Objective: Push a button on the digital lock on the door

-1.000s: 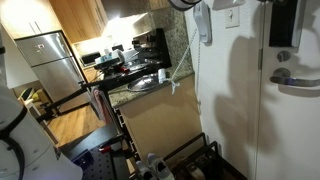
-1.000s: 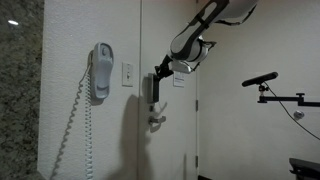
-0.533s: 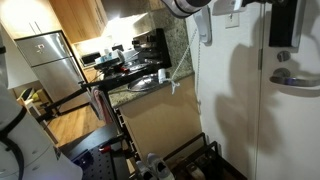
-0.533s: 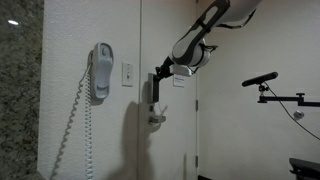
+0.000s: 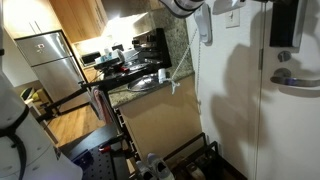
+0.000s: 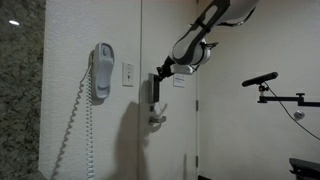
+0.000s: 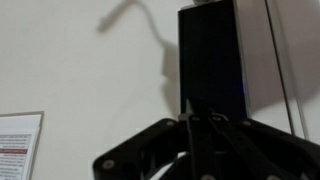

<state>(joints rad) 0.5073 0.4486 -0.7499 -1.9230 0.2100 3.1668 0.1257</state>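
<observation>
The digital lock point(image 7: 210, 50) is a tall glossy black panel on the white door point(image 7: 80, 70), filling the upper middle of the wrist view. My gripper point(image 7: 197, 116) is shut, its fingers pressed together with the tips at the upper part of the panel; contact cannot be told. In an exterior view the gripper point(image 6: 158, 72) sits at the top of the lock point(image 6: 152, 92), above the silver lever handle point(image 6: 157, 120). In an exterior view the lock point(image 5: 285, 22) and handle point(image 5: 295, 80) show on the door point(image 5: 290, 135); only part of my arm point(image 5: 185, 5) shows there.
A white wall handset point(image 6: 101, 72) with a coiled cord and a white switch plate point(image 6: 127, 73) hang on the beige wall beside the door. A small printed notice point(image 7: 18, 145) is on the door. A kitchen counter point(image 5: 140, 85) and fridge point(image 5: 50, 65) stand behind.
My arm has shifted slightly near the lock, with the gripper staying shut at the panel. The lock, door and handle have not moved.
</observation>
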